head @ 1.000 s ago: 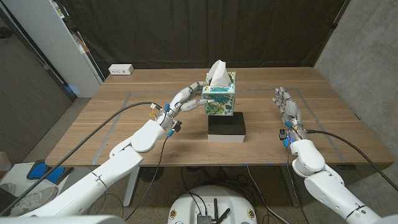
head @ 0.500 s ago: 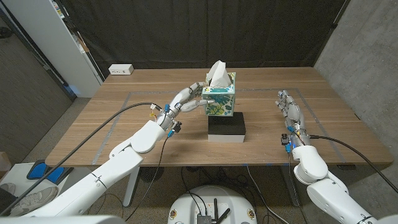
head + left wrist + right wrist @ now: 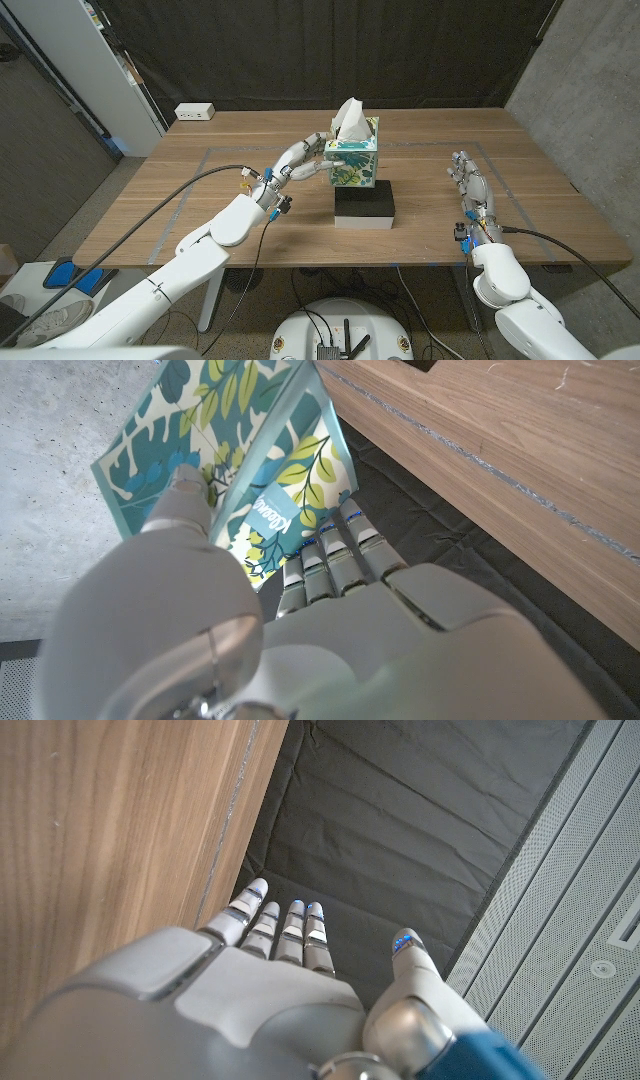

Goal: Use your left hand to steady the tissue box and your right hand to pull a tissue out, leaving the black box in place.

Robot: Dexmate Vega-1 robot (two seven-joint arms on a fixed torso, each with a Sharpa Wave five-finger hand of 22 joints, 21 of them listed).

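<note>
Three views, listed in order.

Head view, table: wooden table [image 3: 180,190] with grey tape lines marking a rectangle.
Head view, tissue box: leaf-patterned tissue box [image 3: 354,160] is held up in the air at table centre, above and behind the black box [image 3: 364,205]; a white tissue [image 3: 349,117] sticks up from its top.
Head view, left hand: left hand [image 3: 297,160] reaches in from the left; its fingers touch the box's left side, thumb across the front face, gripping the tissue box.
Head view, right hand: right hand [image 3: 472,184] is on the table's right side, well apart from the boxes, fingers extended and holding nothing.
Head view, far left: white power strip [image 3: 194,112] at the table's far edge.

Left wrist view, contact: fingers [image 3: 335,555] lie against the patterned face of the tissue box, thumb on an adjoining face.

Right wrist view, hand state: right hand, fingers straight and apart, released, beside the table edge.
</note>
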